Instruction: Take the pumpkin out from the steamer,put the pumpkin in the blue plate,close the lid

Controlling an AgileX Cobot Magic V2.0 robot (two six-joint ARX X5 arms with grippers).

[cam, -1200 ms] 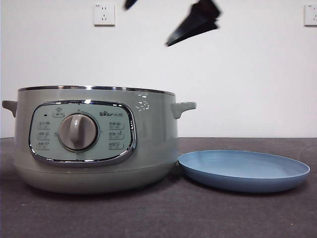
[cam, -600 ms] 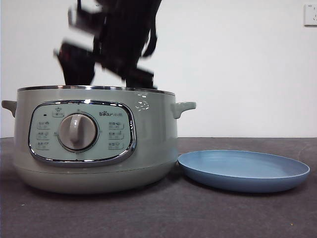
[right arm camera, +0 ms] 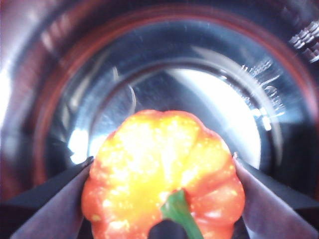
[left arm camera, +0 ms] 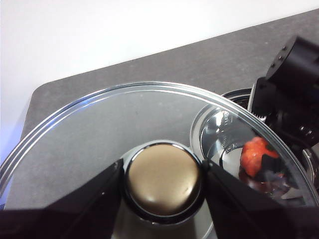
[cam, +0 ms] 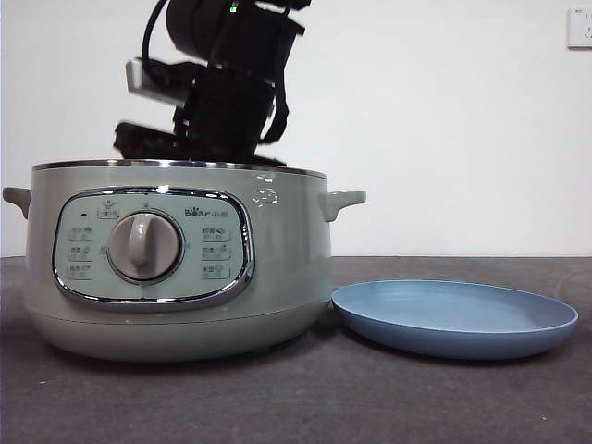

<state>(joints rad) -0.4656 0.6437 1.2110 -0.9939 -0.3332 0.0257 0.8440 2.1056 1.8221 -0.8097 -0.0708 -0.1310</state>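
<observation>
My right fingers (right arm camera: 162,199) are down inside the steamer (cam: 180,259), one on each side of the pumpkin (right arm camera: 162,186), both pressed against its orange ribbed flanks. The pumpkin fills the space between them, its green stem (right arm camera: 180,214) curling toward my wrist. Beyond it, past my fingertips, lies the shiny metal bowl of the pot with bright glare on its floor. From the front, my right arm (cam: 227,83) comes down from above and disappears behind the steamer's chrome rim, so the pumpkin itself is hidden there.

My left fingers (left arm camera: 162,181) are closed on the knob (left arm camera: 162,179) of the lid (left arm camera: 99,129), one on each side of that rounded knob, touching it (it looks more tan than green in this light). The glass of the lid spreads out around my fingers, its chrome rim arcing well beyond them, held up clear of the pot. Through the glass, off to one side of my left fingers, I can see the open steamer with the orange pumpkin (left arm camera: 254,157) in it and the dark bulk of my other arm (left arm camera: 294,84) above it.

The blue plate (cam: 455,319) sits on the dark table (cam: 370,398) just beside the steamer, bare, well apart from both sets of fingers.
</observation>
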